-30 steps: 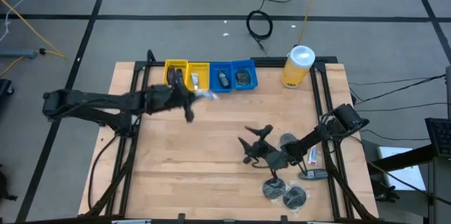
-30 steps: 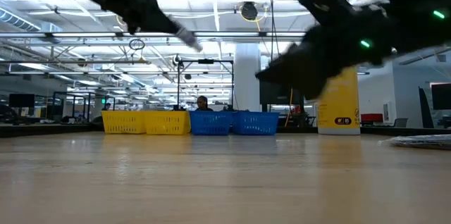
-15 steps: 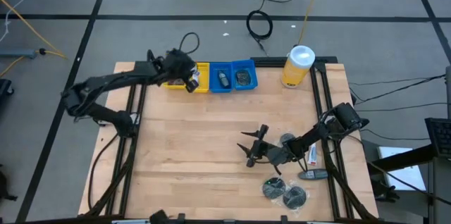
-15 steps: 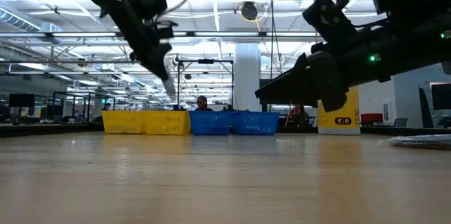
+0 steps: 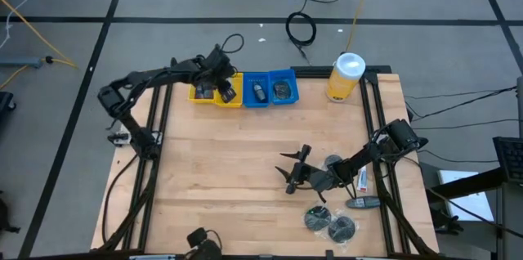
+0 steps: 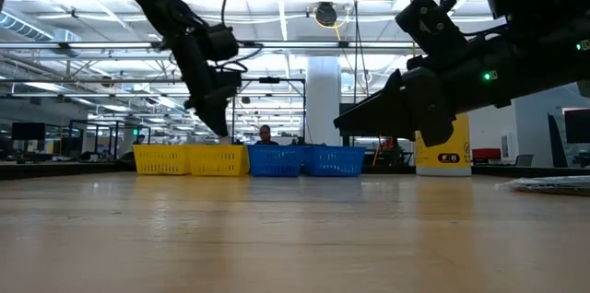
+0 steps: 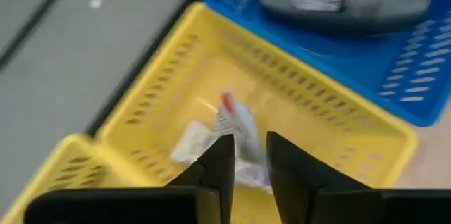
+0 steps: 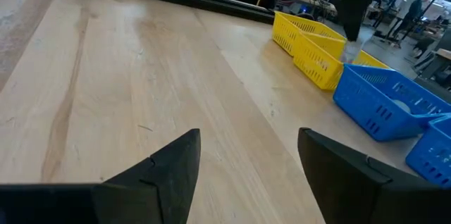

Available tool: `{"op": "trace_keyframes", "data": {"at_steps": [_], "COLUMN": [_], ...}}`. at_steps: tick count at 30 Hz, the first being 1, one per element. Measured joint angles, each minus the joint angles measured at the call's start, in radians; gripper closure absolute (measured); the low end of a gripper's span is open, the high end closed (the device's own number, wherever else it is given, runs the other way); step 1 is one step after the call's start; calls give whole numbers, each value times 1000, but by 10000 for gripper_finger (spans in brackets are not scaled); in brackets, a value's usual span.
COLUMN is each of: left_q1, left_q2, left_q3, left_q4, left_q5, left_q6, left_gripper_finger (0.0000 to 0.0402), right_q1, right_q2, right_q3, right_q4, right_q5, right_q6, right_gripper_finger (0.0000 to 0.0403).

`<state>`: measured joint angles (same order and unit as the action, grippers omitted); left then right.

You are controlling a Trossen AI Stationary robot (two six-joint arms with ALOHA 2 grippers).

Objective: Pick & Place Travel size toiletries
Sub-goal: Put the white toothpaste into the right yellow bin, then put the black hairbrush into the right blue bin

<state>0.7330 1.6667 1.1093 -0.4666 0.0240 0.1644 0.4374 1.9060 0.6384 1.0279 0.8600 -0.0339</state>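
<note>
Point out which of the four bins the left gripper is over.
The left gripper is over the second yellow bin, the one touching the blue bins. It holds a white tube; the neighbouring blue bin holds a dark bottle.

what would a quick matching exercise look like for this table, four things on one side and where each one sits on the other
Things
1. left gripper
2. right gripper
3. yellow canister with white lid
4. white tube

Places
A. far right corner of the table
B. inside a yellow bin
C. over the bare wood, mid-table
D. above the yellow bins at the far edge

Pairs: 1-D, 2-C, 3-A, 4-B
</note>
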Motion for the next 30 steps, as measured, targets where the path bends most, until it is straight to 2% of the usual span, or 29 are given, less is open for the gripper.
{"op": "trace_keyframes", "data": {"at_steps": [2,6,12,17,22,27,30], "left_q1": [1,1,8,36,58,80,77], "left_q2": [34,70,63,60,61,60,28], "left_q3": [31,71,80,82,74,73,73], "left_q4": [-33,-28,18,59,74,64,7], "left_q5": [33,35,-69,-77,-76,-79,-117], "left_q6": [9,10,-5,10,32,33,33], "left_gripper_finger": [304,274,233,221,243,295,327], "right_q1": [0,0,0,0,0,0,0], "right_q2": [0,0,0,0,0,0,0], "right_q3": [0,0,0,0,0,0,0], "right_q4": [0,0,-1,-2,-2,-3,-3], "right_q5": [0,0,0,-1,-1,-1,-1], "right_q6": [0,0,0,0,0,0,0], "right_gripper_finger": [174,176,176,176,177,177,177]}}
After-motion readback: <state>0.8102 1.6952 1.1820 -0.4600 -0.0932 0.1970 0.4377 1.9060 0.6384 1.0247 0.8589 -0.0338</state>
